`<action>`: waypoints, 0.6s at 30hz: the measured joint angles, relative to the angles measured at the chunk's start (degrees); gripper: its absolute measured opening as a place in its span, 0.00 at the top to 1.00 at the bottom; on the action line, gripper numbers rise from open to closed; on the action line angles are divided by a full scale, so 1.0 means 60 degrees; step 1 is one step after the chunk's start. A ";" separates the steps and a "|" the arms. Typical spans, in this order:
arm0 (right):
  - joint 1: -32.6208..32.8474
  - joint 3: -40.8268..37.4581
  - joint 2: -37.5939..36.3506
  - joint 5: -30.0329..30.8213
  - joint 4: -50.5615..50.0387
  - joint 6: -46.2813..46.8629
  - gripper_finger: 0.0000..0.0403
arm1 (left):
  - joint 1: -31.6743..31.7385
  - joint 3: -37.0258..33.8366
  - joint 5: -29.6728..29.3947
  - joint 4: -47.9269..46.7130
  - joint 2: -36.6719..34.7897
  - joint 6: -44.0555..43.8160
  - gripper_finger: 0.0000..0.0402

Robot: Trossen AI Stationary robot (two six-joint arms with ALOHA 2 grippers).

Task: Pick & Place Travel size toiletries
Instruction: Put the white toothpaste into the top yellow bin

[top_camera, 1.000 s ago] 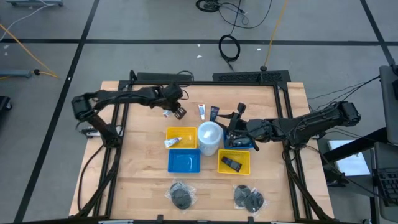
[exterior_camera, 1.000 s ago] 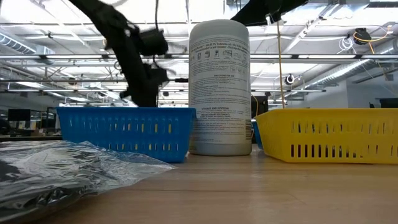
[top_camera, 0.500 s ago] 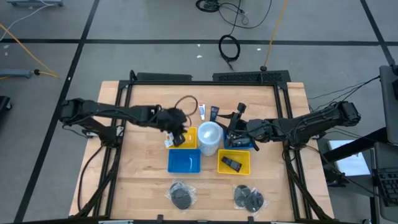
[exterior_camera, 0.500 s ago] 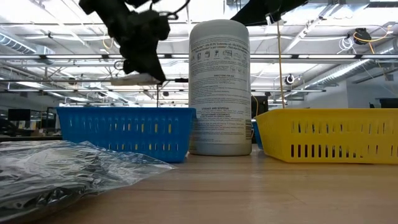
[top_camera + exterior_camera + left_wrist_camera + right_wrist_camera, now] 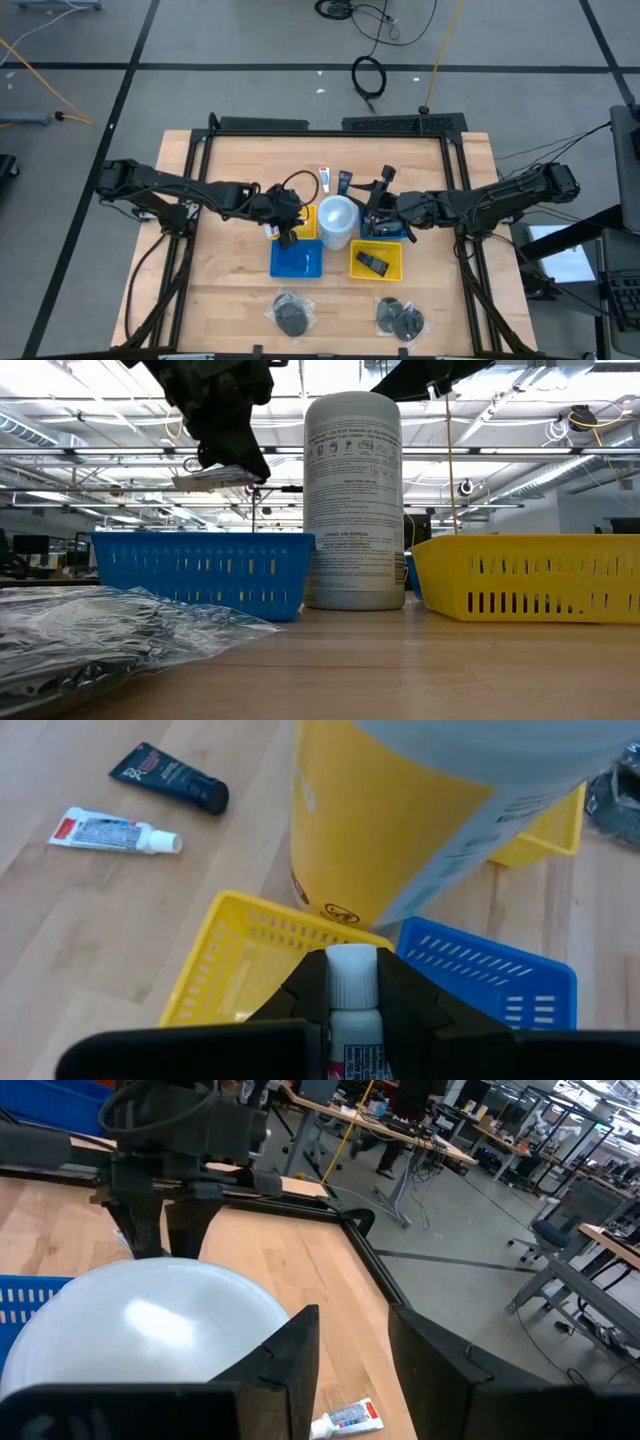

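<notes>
My left gripper (image 5: 284, 226) hovers over the left yellow basket (image 5: 303, 213), shut on a small white squeeze tube (image 5: 352, 982). In the low view that tube (image 5: 214, 479) shows under the gripper (image 5: 225, 455), high above the blue basket (image 5: 200, 570). A white tube (image 5: 115, 830) and a dark tube (image 5: 170, 777) lie flat on the wood behind the big white tub (image 5: 337, 222). My right gripper (image 5: 378, 207) waits open just right of the tub, and a white tube (image 5: 345, 1418) lies beyond it. Dark round pieces in clear wrap (image 5: 292, 315) (image 5: 400, 318) lie near the front edge. My left gripper pinches the white tube between its two fingers (image 5: 300, 995), with the capped end (image 5: 352, 968) sticking out past the fingertips. The fingers come from above, slanting down. The tube is lifted clear and lies about level under the fingers (image 5: 214, 479), over the baskets.
The tall tub (image 5: 353, 500) stands between the baskets, close to both grippers. A blue basket (image 5: 296, 259) sits in front of the left yellow one. A second yellow basket (image 5: 377, 261) holds a dark tube. Clear wrap (image 5: 100, 640) lies close to the low camera.
My left gripper, shut on the white tube throughout, has carried it from just behind the left yellow basket toward the near edge and a little right. It now hangs over the left yellow basket beside the tub. The right arm has kept still.
</notes>
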 joint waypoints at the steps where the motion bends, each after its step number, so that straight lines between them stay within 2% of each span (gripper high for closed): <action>1: 0.0000 0.0000 0.0000 0.0000 0.0000 0.0000 0.72 | 0.0000 0.0000 -0.0007 0.0006 0.0000 0.0046 0.89; 18: 0.0000 0.0000 0.0000 0.0000 0.0000 0.0000 0.72 | 0.0000 0.0000 -0.0240 -0.0004 0.0000 0.0135 0.88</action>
